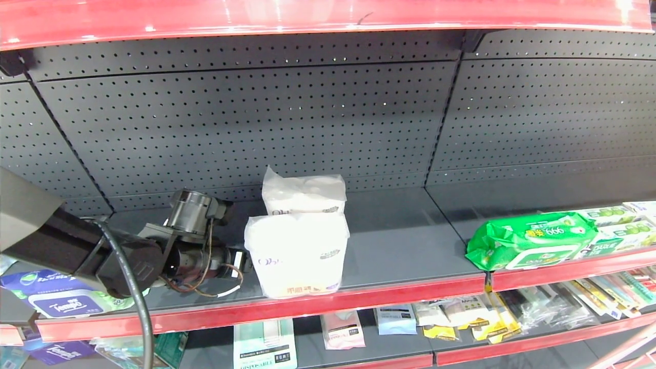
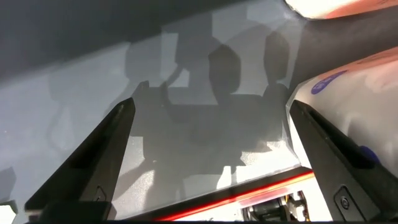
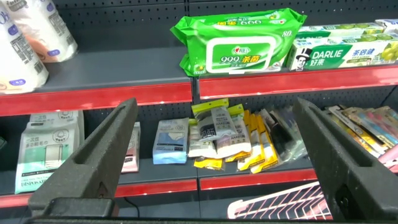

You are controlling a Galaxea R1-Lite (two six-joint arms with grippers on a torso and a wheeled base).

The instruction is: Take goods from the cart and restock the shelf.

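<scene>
On shelf (image 1: 400, 241), head view: front pack (image 1: 297, 253) upright at edge, rear pack (image 1: 302, 192) behind; left arm (image 1: 128, 259) just beside front pack, nearer.
Left wrist view: left gripper (image 2: 208, 155) spread, empty; front pack just outside one finger (image 2: 329, 155).
Right wrist view: right gripper (image 3: 211, 155) spread, empty, facing shelf.

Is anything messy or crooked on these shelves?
Yes, one thing. On the lower shelf, the yellow packets lie in a jumbled, fanned-out heap, overlapping each other instead of standing in a row. Above, the front white pack stands upright and the green wipes pack stands on its long side, so those look fine.
</scene>
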